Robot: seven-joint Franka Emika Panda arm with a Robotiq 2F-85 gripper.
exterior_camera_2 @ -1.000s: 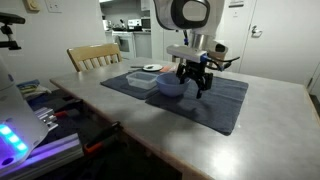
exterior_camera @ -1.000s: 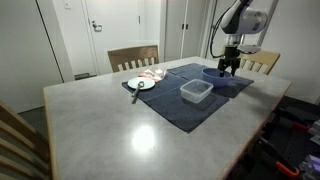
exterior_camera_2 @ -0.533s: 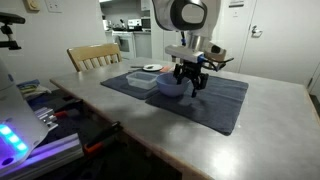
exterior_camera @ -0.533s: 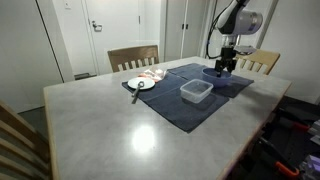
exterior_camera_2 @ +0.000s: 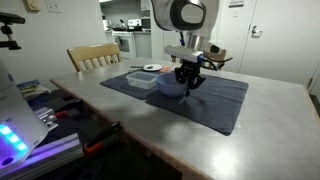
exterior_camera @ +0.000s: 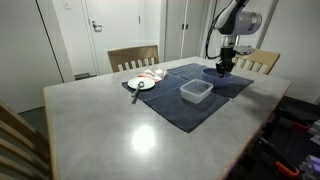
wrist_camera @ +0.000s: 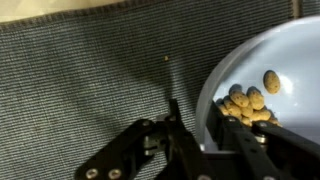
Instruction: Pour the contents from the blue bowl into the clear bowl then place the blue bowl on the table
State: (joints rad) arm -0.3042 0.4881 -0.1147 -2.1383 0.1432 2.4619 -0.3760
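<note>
- Since a second ago the tool (exterior_camera_2: 188, 81) has drawn its jaws in from a wide spread and settled onto one side of the round medium-blue plastic bowl (exterior_camera_2: 170, 88). Nothing else on the bench has shifted.
- The wrist view shows one finger outside the bowl wall and the other inside it, so the tool is closing on the rim. The blue bowl sits flat on the dark blue cloth mat (wrist_camera: 90, 80), with small tan pellets (wrist_camera: 248, 102) heaped close to that side.
- Step in hand, as I judge it: the grasp is being made, and the lift and pour are not yet begun.
- The next move calls for a level lift and a short carry to the small translucent squarish container (exterior_camera: 196, 91), which stands just beside the bowl on the same mat. A slow tilt over it follows.
- A one-sided rim pinch may let the bowl swing or slip. The container is narrower with low walls, so pellets could spill past its edges.
- The small white plate (exterior_camera: 141, 84) lies well apart, beyond the container. The pale grey glossy bench (exterior_camera: 120, 130) offers open top for setting the bowl down.
</note>
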